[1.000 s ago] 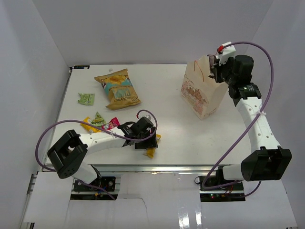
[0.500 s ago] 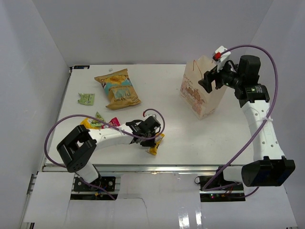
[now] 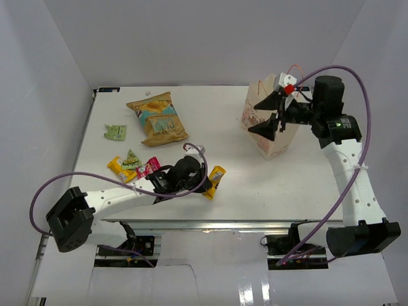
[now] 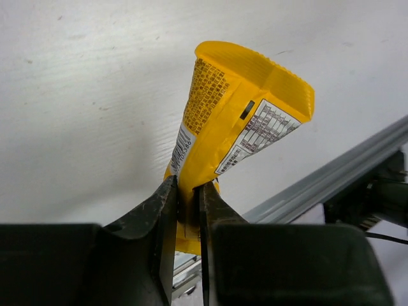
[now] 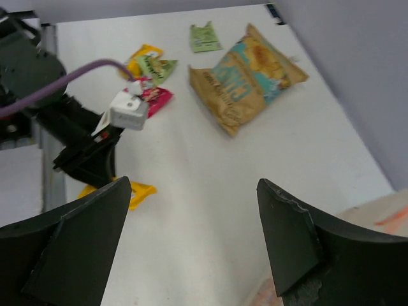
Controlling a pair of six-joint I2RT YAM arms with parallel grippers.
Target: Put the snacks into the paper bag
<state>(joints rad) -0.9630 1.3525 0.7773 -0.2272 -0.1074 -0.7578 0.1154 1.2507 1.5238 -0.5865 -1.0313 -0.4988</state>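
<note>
On the table [image 3: 223, 137]: paper bag [image 3: 271, 145] upright at 2 o'clock, chip bag [image 3: 157, 119] flat at 11. The right gripper [image 3: 253, 119] is spread wide and empty at the bag's side. The left gripper [image 4: 189, 191] at 6 is clenched on one end of a yellow packet [image 4: 236, 121]. A green packet [image 3: 116, 131] and a pink packet [image 3: 148, 167] lie loose around 9.

My left pincer [image 4: 186, 197], clamped on the yellow packet [image 4: 236, 121], has carried it right, away from the desk's [image 3: 242, 166] near edge. My right pincer [image 3: 266, 115] has swung off the paper bag's [image 3: 275, 145] rim and spread wide.
</note>
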